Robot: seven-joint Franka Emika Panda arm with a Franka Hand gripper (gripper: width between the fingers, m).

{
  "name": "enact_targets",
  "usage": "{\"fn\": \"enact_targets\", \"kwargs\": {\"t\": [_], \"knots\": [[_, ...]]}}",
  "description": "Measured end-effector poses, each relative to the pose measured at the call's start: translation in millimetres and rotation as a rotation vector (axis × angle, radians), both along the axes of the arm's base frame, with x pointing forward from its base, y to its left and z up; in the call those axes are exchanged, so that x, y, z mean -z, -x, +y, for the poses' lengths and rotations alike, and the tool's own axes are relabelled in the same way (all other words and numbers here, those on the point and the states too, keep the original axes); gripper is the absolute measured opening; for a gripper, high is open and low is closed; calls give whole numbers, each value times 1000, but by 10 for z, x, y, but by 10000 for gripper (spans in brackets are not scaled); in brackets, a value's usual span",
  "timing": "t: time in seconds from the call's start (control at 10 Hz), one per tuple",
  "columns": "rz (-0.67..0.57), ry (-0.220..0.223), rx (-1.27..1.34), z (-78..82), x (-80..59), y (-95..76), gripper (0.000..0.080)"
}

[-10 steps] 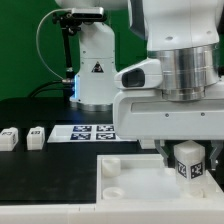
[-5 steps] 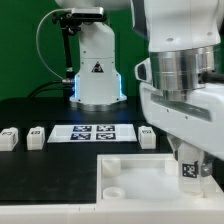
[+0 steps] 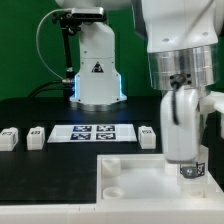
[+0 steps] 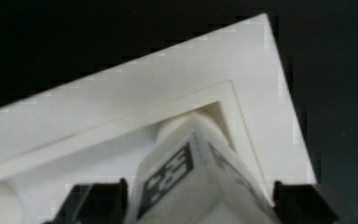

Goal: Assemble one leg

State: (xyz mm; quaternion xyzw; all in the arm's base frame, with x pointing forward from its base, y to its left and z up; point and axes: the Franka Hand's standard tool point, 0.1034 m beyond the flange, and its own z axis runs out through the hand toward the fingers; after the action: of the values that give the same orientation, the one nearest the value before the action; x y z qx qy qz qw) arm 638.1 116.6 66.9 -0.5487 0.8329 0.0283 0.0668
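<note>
My gripper (image 3: pixel 189 162) is shut on a white leg (image 3: pixel 190 169) with a black-and-white tag on its face. It holds the leg upright over the large white plate (image 3: pixel 135 178), near the plate's corner at the exterior view's right. In the wrist view the leg (image 4: pixel 194 170) sits between my dark fingers (image 4: pixel 94 200), right by the plate's raised corner rim (image 4: pixel 229 70). I cannot tell whether the leg touches the plate. Three more legs lie on the black table: two at the exterior view's left (image 3: pixel 9 138) (image 3: pixel 36 136) and one behind the plate (image 3: pixel 148 137).
The marker board (image 3: pixel 93 132) lies flat behind the plate. The white robot base (image 3: pixel 96 70) stands at the back with a cable at its side. A round socket (image 3: pixel 113 187) shows in the plate's near corner at the exterior view's left.
The wrist has turned about its axis while holding the leg, and the gripper body now looks narrow. The leg behind the plate has come into sight.
</note>
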Motion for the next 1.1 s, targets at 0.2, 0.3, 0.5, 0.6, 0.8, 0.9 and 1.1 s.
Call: {"fn": "enact_targets", "kwargs": {"t": [0.2, 0.3, 0.5, 0.6, 0.8, 0.9, 1.1], "knots": [[-5, 2, -17, 8, 1, 3, 473], [-11, 4, -70, 19, 2, 5, 473], [-1, 16, -260, 63, -8, 31, 637], [-17, 45, -472, 76, -47, -2, 646], [-48, 63, -724, 63, -46, -7, 646], [-63, 84, -901, 52, -46, -7, 649], [-80, 142, -1257, 74, -49, -8, 649]]}}
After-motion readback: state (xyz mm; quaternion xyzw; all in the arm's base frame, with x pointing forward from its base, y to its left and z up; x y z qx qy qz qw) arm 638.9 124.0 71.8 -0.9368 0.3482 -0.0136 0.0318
